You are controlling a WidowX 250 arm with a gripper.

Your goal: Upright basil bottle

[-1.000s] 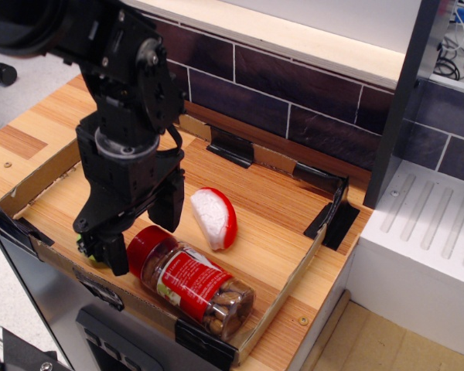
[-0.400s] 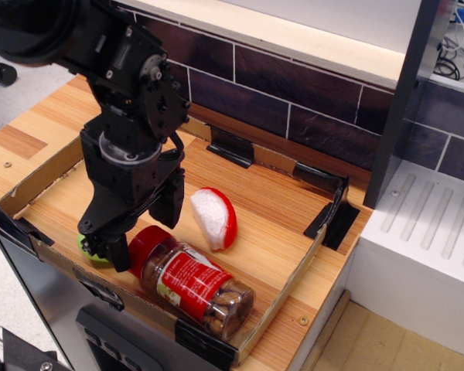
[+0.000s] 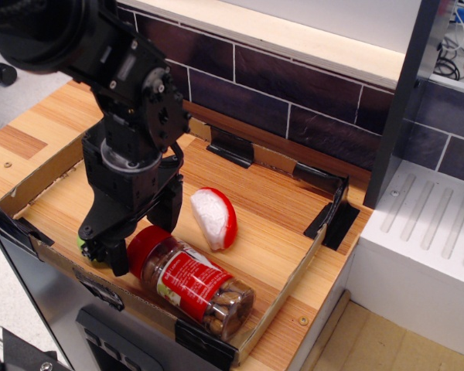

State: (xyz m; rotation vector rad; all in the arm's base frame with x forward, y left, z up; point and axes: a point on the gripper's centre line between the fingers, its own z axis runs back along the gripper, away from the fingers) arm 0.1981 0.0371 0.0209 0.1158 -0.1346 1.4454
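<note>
The basil bottle (image 3: 192, 283) lies on its side near the front edge of the wooden tray (image 3: 282, 232), red cap to the left, clear bottom with brownish contents to the right. My gripper (image 3: 143, 236) is open. It hangs over the bottle's red cap (image 3: 143, 241), one finger (image 3: 117, 255) on the cap's left, the other (image 3: 170, 212) behind it. The fingers do not press on the bottle.
A red-and-white wedge (image 3: 214, 218) lies just behind the bottle, right of the gripper. A green toy (image 3: 83, 246) peeks out left of the gripper. The tray has low cardboard walls and black corner clips (image 3: 336, 212). A dark tiled wall stands behind.
The gripper has hardly moved at the bottle's cap. The bottle and wedge have not moved.
</note>
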